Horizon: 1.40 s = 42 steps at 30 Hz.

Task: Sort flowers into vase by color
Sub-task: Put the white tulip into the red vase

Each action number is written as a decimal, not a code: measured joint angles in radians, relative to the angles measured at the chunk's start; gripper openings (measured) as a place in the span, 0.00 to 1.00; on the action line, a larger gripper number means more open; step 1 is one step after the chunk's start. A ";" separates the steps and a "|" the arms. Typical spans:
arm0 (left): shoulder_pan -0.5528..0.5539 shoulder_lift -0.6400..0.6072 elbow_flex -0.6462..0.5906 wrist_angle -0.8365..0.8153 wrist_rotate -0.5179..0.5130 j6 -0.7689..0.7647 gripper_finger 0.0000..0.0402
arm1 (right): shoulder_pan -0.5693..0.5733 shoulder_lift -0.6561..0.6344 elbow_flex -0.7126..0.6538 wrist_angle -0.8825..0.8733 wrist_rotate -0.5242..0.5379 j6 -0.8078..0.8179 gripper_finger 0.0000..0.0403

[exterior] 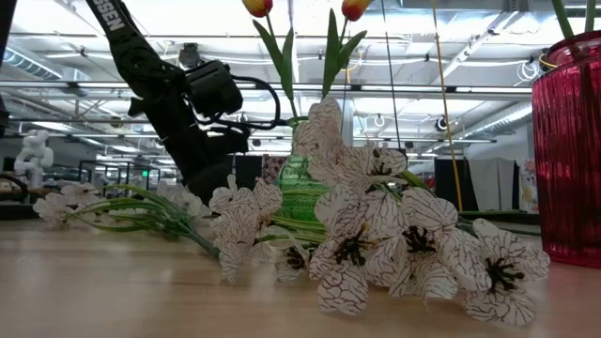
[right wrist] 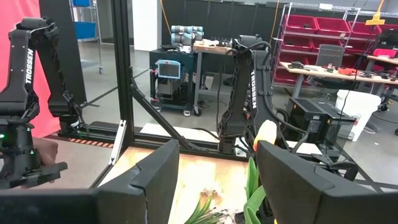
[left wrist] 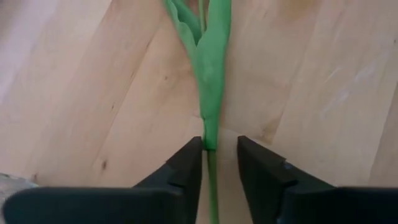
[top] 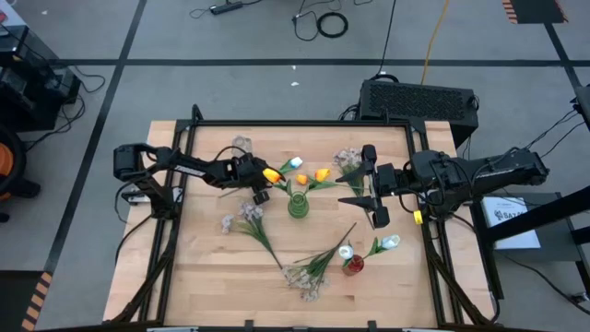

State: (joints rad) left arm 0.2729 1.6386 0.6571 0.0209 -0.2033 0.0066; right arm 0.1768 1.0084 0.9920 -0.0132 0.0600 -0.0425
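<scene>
My left gripper (top: 262,187) is low over the table, left of the green vase (top: 298,205), and slants down. It is open, its fingers on either side of a green leafy stem (left wrist: 210,93) that lies on the wood. The blossom does not show in the left wrist view. A white tulip (top: 295,163) lies just beyond the gripper. Two orange tulips (exterior: 258,7) (exterior: 355,7) stand in the green vase (exterior: 302,188). The red vase (top: 353,265) holds white tulips (top: 390,242). My right gripper (top: 373,189) hangs open and level, right of the green vase, holding nothing. My left gripper has the stem (left wrist: 211,140) running lengthwise between its fingers, which slant down from the table's left. The stem lies flat on the table, close against one finger (left wrist: 189,163), with a clear gap to the other. Whether that finger touches it, I cannot tell.
Bushy pale sprays lie on the table: one left of centre (top: 241,217), one near the front (top: 309,272), one by my right gripper. In the low view the front spray (exterior: 376,235) fills the foreground beside the red vase (exterior: 568,150).
</scene>
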 joint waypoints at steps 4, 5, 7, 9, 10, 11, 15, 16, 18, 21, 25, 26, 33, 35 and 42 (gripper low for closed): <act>0.000 0.000 0.000 0.000 -0.006 0.020 0.17 | 0.000 0.000 0.000 0.000 0.000 0.000 0.52; 0.000 0.000 0.000 0.000 -0.007 0.026 0.16 | 0.000 0.000 0.000 0.000 0.000 0.000 0.52; 0.000 0.001 0.003 -0.008 -0.010 0.032 0.12 | 0.000 0.000 0.000 0.000 0.000 0.000 0.52; -0.003 0.001 0.012 -0.017 -0.018 0.034 0.09 | 0.000 0.000 0.000 0.000 0.000 -0.002 0.52; -0.006 0.001 0.017 -0.020 -0.021 0.035 0.07 | 0.000 0.000 0.000 0.000 0.000 -0.003 0.52; -0.009 0.000 0.022 -0.020 -0.022 0.036 0.06 | 0.000 0.000 0.000 0.000 0.000 -0.003 0.52; -0.026 -0.003 0.057 -0.063 -0.021 0.036 0.02 | 0.000 0.000 0.000 -0.005 0.000 -0.003 0.52; -0.028 -0.003 0.069 -0.089 -0.022 0.034 0.02 | 0.000 0.000 0.000 -0.007 0.000 -0.003 0.52; -0.033 -0.003 0.095 -0.129 -0.026 0.027 0.01 | 0.000 0.000 0.000 -0.011 0.000 -0.003 0.52; -0.045 -0.007 0.131 -0.189 -0.033 -0.003 0.01 | 0.000 0.000 0.000 -0.012 0.000 -0.003 0.52; -0.058 -0.040 0.174 -0.257 -0.039 -0.064 0.01 | 0.000 0.000 0.000 -0.014 0.000 -0.003 0.52; -0.059 -0.055 0.180 -0.285 -0.041 -0.080 0.01 | 0.000 0.000 0.000 -0.014 0.000 -0.003 0.52; -0.071 -0.200 0.200 -0.352 -0.043 -0.222 0.01 | 0.000 0.000 0.000 -0.018 0.000 -0.002 0.52; -0.082 -0.247 0.197 -0.390 -0.052 -0.243 0.00 | 0.000 0.000 0.000 -0.019 0.000 -0.001 0.52; -0.136 -0.397 0.198 -0.409 -0.140 -0.255 0.00 | 0.000 0.000 0.000 -0.020 0.000 0.000 0.52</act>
State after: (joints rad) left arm 0.1373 1.2414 0.8550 -0.3883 -0.3432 -0.2489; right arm 0.1764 1.0084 0.9916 -0.0329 0.0597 -0.0426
